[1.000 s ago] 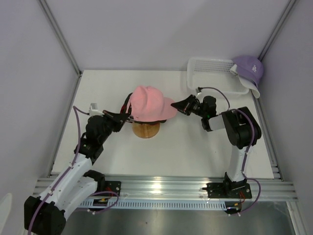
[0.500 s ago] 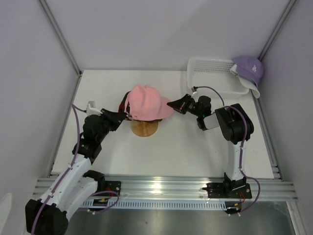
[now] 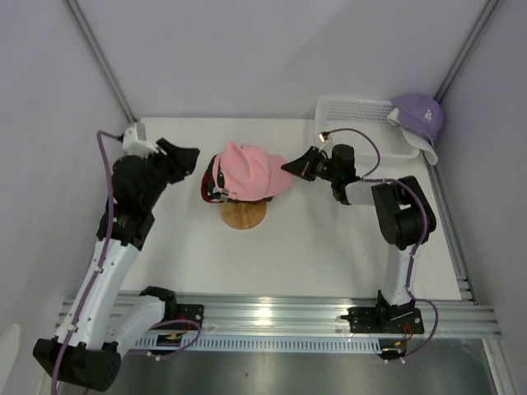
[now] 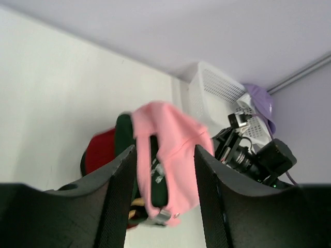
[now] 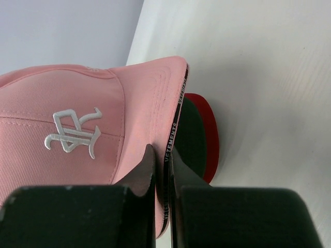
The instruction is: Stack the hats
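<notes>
A pink cap sits on top of a black cap and a red cap, all on the wooden stand. My right gripper is shut on the pink cap's brim, with the brim edge pinched between its fingers. The red brim shows beneath it. My left gripper is open and empty, up and to the left of the stack. In the left wrist view the pink cap lies beyond the spread fingers. A lavender cap rests on the basket's right end.
A white mesh basket stands at the back right, also in the left wrist view. A white piece shows under the lavender cap. Frame posts run along both sides of the table, and a metal rail along its near edge.
My left gripper has let go of the back of the pink cap and pulled away up and to the left. The right gripper and the pink cap have shifted slightly left.
</notes>
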